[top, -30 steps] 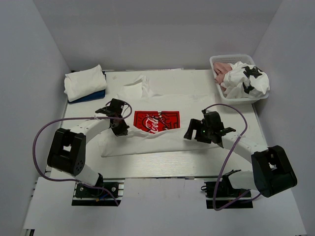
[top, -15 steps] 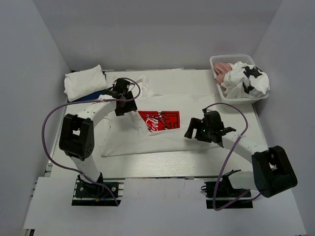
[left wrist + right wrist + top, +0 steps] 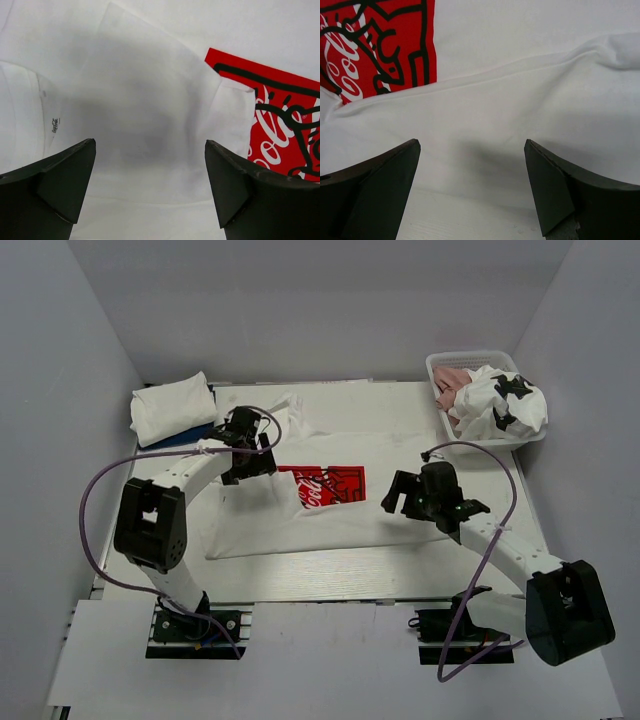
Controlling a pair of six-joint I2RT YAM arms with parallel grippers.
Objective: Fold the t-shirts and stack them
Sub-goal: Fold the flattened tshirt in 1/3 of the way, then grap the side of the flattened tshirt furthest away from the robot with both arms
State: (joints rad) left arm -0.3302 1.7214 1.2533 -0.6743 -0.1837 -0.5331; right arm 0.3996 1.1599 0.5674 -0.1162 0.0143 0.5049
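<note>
Far-left corner of the worktop (image 3: pixel 560 490): folded white tee (image 3: pixel 172 408) lies on top of a folded blue tee (image 3: pixel 197 434). I judge this to be the finished stack, kept at the corner so the middle is free for folding.

Left gripper (image 3: pixel 150 145): jaws wide apart, nothing between them. It hovers over the left part of the white tee with the red print (image 3: pixel 330 525), towards the far edge. In the wrist view a flap of white cloth lies flat below it and covers the left edge of the red print (image 3: pixel 330 485). The flap looks like a side fold laid inward.

Middle of the worktop: the print tee is spread out, print up. A long crease runs along its near side just under the print. Judgement: fold is partway, the tee is not yet compact, and it is not on the stack.

Right gripper (image 3: pixel 471 142): jaws apart, empty, low over the tee's right part near that crease. It is placed to take the right side next, probably.

Far-right corner: white lattice basket (image 3: pixel 436 364) holds the dusty-pink tee (image 3: pixel 452 380) and the white tee with black patches (image 3: pixel 505 405), both crumpled. They wait their turn.
</note>
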